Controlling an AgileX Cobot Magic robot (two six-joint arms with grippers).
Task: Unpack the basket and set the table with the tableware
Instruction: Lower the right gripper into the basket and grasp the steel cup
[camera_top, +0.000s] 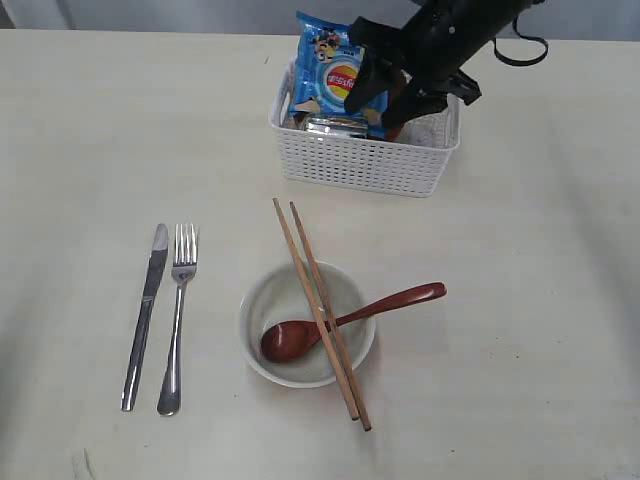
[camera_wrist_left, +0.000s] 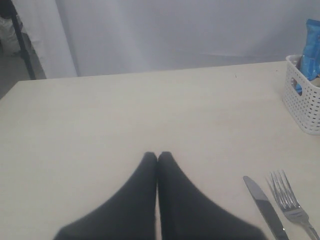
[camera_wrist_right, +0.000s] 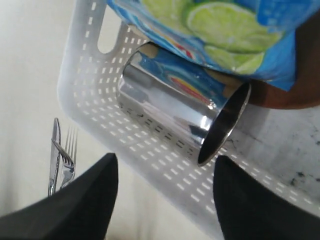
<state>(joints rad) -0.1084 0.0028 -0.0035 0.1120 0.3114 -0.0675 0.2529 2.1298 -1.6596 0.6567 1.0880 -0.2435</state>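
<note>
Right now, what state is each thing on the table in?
basket: holds cup and chip bag
cup: on its side in basket
bowl: upright, spoon inside, chopsticks across rim
knife, fork: laid side by side
left gripper: shut
right gripper: open above cup

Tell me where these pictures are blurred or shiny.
Exterior view: sharp, evenly lit, faint shadow beside the chopsticks. Left wrist view: left gripper a blurred dark shape. Right wrist view: steel cup mirrors the chip bag; right gripper blurred.

With jaws pressed together, the left gripper (camera_wrist_left: 158, 156) is over the surface (camera_wrist_left: 125, 110), knife (camera_wrist_left: 265, 207) and fork (camera_wrist_left: 292, 205) side by side, perforated white basket (camera_wrist_left: 302, 102) beyond.
</note>
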